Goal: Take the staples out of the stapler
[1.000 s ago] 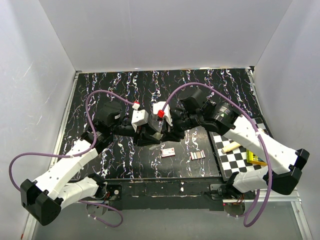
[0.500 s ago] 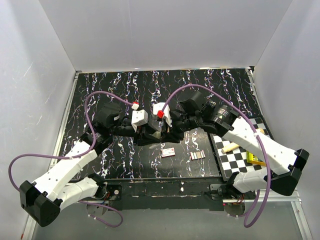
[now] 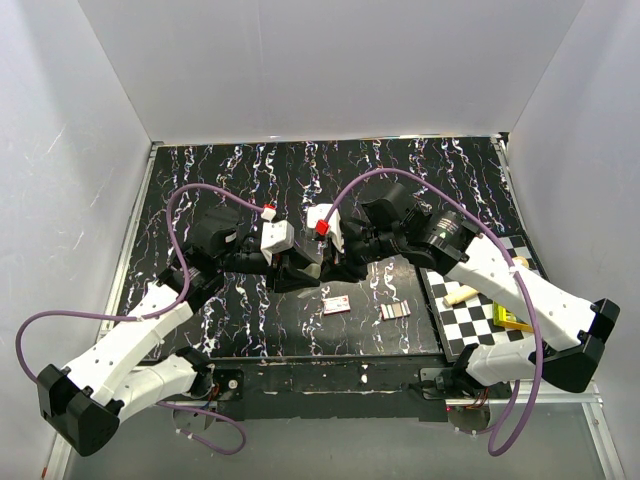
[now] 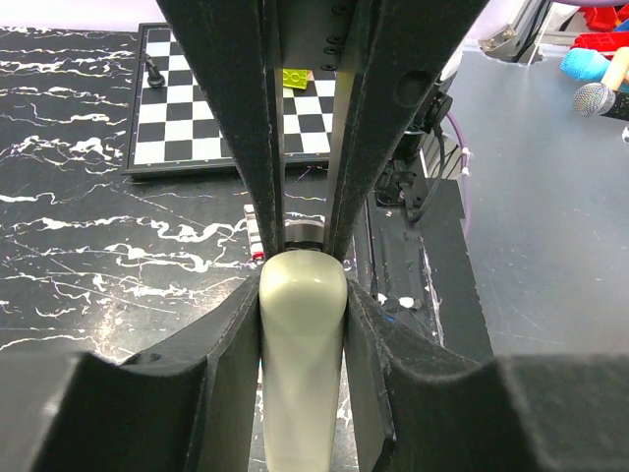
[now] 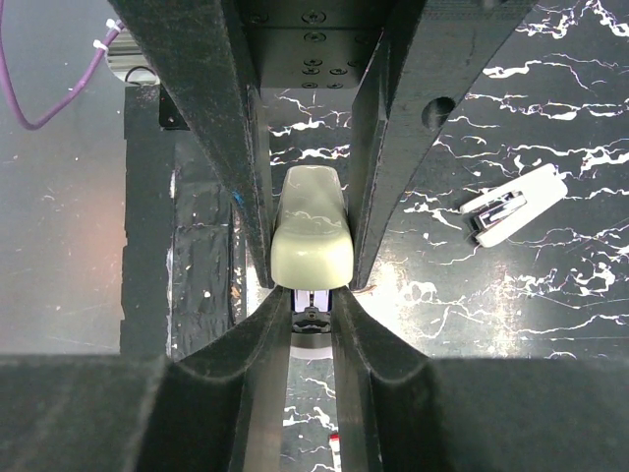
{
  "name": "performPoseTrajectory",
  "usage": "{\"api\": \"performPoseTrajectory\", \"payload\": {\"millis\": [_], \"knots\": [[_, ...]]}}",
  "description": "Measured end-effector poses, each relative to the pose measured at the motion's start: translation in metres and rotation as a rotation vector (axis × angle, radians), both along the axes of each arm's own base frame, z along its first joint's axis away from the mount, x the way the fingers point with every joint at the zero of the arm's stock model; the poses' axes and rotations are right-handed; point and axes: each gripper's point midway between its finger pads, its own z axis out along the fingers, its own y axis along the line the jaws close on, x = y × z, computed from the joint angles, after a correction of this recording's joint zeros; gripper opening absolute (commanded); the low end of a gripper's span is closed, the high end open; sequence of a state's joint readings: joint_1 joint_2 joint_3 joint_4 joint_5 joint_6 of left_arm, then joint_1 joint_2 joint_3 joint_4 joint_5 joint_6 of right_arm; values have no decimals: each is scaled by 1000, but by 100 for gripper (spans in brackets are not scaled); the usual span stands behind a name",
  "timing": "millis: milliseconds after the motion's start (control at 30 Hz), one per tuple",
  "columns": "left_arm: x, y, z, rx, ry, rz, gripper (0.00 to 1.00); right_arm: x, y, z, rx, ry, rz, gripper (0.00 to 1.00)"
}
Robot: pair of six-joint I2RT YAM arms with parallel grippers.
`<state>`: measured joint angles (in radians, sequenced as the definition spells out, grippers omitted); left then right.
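The stapler (image 4: 302, 334), with a pale green top, hangs above the black marbled table between both grippers and is mostly hidden in the top view. My left gripper (image 4: 302, 290) is shut on the green body from the left. My right gripper (image 5: 313, 300) comes from the opposite side. Its fingers press on the narrow black and metal part under the stapler's (image 5: 313, 236) front end. In the top view the left gripper (image 3: 298, 264) and the right gripper (image 3: 328, 262) meet tip to tip. A strip of staples (image 3: 395, 311) lies on the table nearby.
A small white and red box (image 3: 336, 305) lies just in front of the grippers, and only its edge shows at the bottom of the right wrist view. A chessboard (image 3: 480, 310) at the right carries a wooden piece (image 3: 462, 294) and a yellow item (image 3: 512, 320).
The right gripper's fingers have narrowed onto the stapler's front end. The left gripper has kept its hold, and both arms have barely shifted.
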<state>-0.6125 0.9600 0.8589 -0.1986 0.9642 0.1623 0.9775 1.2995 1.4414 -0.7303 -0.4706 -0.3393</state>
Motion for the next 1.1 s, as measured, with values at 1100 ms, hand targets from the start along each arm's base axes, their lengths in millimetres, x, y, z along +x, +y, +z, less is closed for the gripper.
{"api": "performPoseTrajectory", "payload": {"millis": [1100], "knots": [[-5, 8, -18, 17, 24, 69, 0, -8, 3, -29, 148, -4, -5, 1]]}}
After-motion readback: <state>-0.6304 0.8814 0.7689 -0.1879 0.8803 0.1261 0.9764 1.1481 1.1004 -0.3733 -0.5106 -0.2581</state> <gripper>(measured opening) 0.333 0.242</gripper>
